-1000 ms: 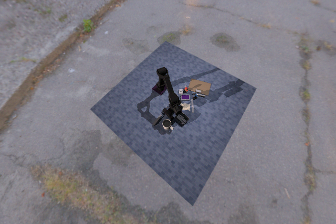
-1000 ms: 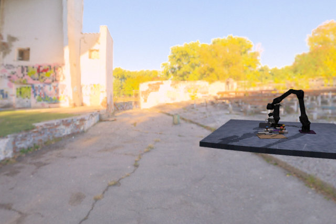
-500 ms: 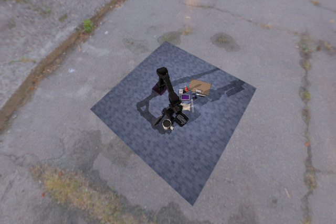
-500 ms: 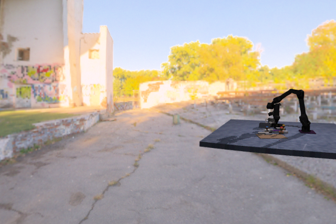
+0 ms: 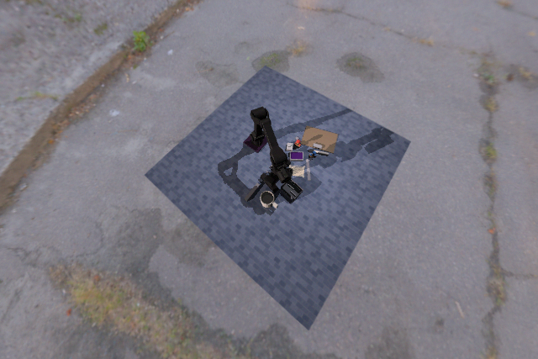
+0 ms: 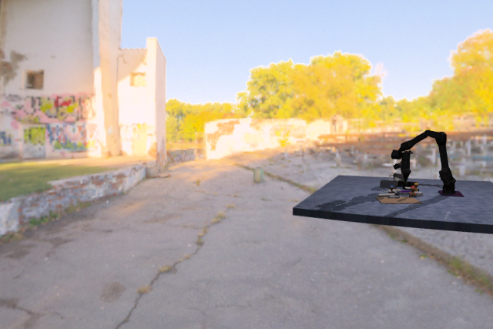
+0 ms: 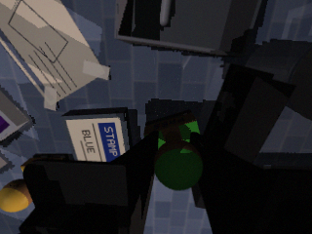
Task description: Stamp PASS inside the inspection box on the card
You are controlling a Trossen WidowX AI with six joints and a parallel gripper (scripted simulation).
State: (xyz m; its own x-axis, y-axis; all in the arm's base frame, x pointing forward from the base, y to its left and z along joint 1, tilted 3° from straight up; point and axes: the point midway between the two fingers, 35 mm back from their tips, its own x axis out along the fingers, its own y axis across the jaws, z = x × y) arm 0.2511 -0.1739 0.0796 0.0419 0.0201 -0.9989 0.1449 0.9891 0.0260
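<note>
My gripper [image 7: 174, 136] [image 6: 405, 182] is shut on a stamp with a round green knob [image 7: 178, 168], low over the bench. The stamp's lettering is not visible, and its base is mostly hidden under the knob and fingers. The card [image 7: 73, 49] [image 5: 298, 171] lies with tape on its corners, at upper left in the wrist view. Its outlined box and printed lines show, and I see no print inside the visible part of the box. The purple ink pad [image 7: 3, 123] [image 5: 297, 155] lies beside the card, cut off at the left edge of the wrist view.
A box labelled STAMP BLUE [image 7: 88, 138] is close left of the held stamp. A yellow-knobbed item [image 7: 15, 198] is at lower left. A dark tray [image 7: 205, 26] [image 5: 291, 192] and a mug [image 5: 266, 198] are nearby. A brown board [image 5: 321, 134] and a red-topped item [image 5: 298, 142] are beyond the pad.
</note>
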